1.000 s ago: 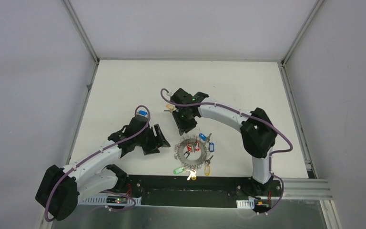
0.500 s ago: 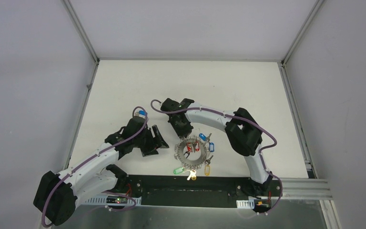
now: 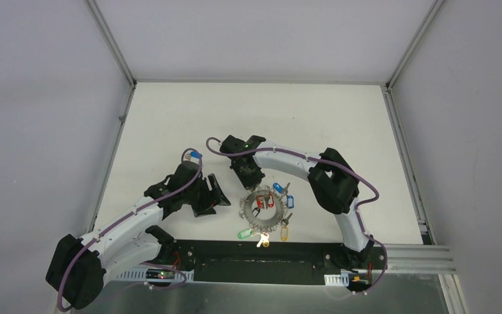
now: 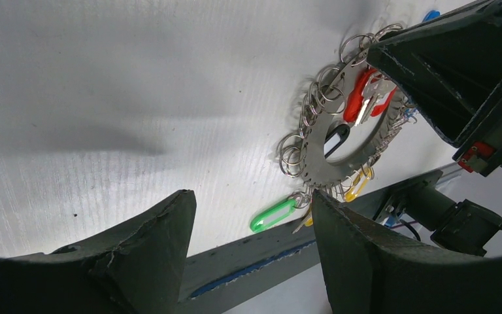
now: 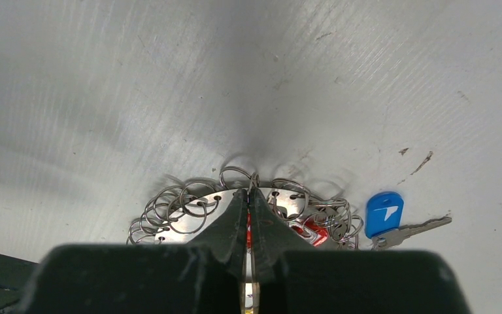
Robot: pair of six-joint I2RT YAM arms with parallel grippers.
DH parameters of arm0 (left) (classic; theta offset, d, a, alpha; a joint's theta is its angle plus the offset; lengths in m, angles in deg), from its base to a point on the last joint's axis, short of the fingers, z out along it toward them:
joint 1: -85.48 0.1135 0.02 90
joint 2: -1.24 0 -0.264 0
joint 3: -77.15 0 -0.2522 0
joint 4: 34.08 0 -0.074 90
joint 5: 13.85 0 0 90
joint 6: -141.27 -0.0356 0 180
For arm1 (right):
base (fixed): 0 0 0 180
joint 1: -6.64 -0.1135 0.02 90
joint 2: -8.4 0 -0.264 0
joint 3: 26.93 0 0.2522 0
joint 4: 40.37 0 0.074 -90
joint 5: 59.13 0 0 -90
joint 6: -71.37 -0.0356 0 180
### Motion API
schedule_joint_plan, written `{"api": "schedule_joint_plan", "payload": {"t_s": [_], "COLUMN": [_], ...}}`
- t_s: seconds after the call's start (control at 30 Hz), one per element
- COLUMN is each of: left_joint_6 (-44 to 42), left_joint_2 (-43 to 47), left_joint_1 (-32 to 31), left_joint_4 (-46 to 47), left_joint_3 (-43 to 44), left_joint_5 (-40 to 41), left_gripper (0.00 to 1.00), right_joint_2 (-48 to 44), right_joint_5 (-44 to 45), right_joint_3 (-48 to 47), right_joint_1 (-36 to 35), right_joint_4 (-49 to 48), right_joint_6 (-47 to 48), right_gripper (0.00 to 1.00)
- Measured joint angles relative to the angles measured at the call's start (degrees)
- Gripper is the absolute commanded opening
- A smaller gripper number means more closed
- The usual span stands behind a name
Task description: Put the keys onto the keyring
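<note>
Right tool [image 5: 248,196] pinched shut at the keyring's [image 3: 246,209] 12 o'clock rim

The keyring lies near the table's [image 3: 170,118] 6 o'clock edge, and the left tool [image 4: 251,199] gapes wide, empty, at its 9 o'clock (actual grip unclear).

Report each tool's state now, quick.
Left tool: open, holding nothing.
Right tool: shut, tips at the keyring rim; whether it grips a ring cannot be told.

White table [image 3: 170,118] boxed by 3 pale grey walls [image 3: 255,33].
</note>
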Motion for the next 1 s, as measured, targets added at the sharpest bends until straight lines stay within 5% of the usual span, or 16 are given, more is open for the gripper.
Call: {"api": "schedule_joint_plan", "payload": {"t_s": [0.3,0.53,1.0], "left_joint_6": [-1.1,-6.2,-27.4], "left_joint_2": [0.7,5.3,19.0], "left_joint_1": [0.0,0.0,0.0], "left_joint_4": [-0.9,-1.7,1.5], "left_joint_3": [0.0,3.7,13.5], "left_joint_5": [1.3,2.6,3.3], "left_gripper": [0.68,0.68,0.69], "right_joint_2": [-1.7,-11.7,-32.1], "right_joint_5": [-0.4,-3.4,-23.6], "right_joint_3": [-0.2,0.2,13.4], "right_joint_1": [0.0,0.0,3.9], "right_joint_4": [1.0,0.9,-8.2], "right_joint_6": [0.7,2.5,13.0], "right_gripper": [0.0,0.0,0.0]}}
